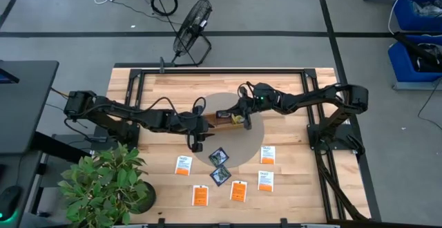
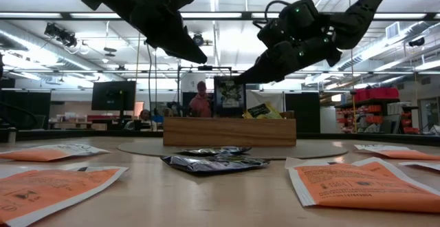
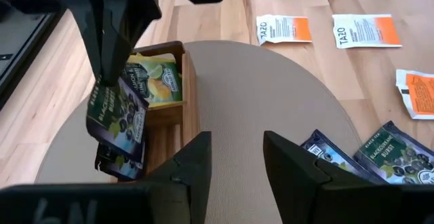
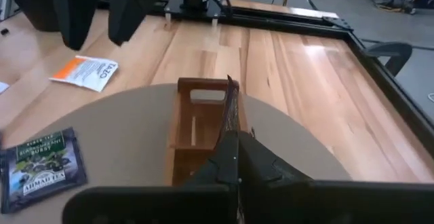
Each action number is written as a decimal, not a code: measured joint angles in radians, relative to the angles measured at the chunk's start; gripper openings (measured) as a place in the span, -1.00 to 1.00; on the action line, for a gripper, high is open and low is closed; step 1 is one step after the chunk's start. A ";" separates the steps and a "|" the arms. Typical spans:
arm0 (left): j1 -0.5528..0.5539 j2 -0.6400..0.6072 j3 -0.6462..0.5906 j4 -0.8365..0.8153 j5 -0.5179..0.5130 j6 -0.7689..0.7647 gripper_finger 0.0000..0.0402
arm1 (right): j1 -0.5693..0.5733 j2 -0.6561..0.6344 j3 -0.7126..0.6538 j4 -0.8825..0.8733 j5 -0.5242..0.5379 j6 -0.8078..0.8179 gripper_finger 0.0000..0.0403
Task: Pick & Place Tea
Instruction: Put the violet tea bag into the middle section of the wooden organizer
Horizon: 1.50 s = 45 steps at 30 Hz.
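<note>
Grey floor, black fan

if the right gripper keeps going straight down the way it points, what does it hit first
Probably the wooden tray: the right gripper, shut on a dark tea packet, points down into a compartment, so the packet's edge likely lands first. Depth is unclear.

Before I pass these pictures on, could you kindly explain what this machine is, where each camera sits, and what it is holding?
Two dark robot arms work at a wooden table. One camera looks straight down, one sits at table height, and one rides on each wrist. The right hand is shut on a dark tea packet, holding it over a wooden tray on a round mat; a yellow-green packet already stands in the tray. The left hand hovers open and empty over the mat. Two dark packets lie on the mat's near edge, with orange-and-white packets on the bare wood.
</note>
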 joint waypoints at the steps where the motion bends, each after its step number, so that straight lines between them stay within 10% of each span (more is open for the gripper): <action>1: 0.000 0.000 0.000 0.000 0.000 0.000 -0.30 | -0.002 0.009 0.000 0.008 -0.005 0.000 -1.00; 24: 0.000 0.000 0.000 0.002 0.000 0.018 -0.30 | -0.015 0.102 0.001 0.082 -0.001 -0.034 -0.99; 45: 0.000 0.000 0.000 0.002 0.000 0.018 -0.30 | -0.015 0.101 0.015 0.075 0.027 -0.057 -0.55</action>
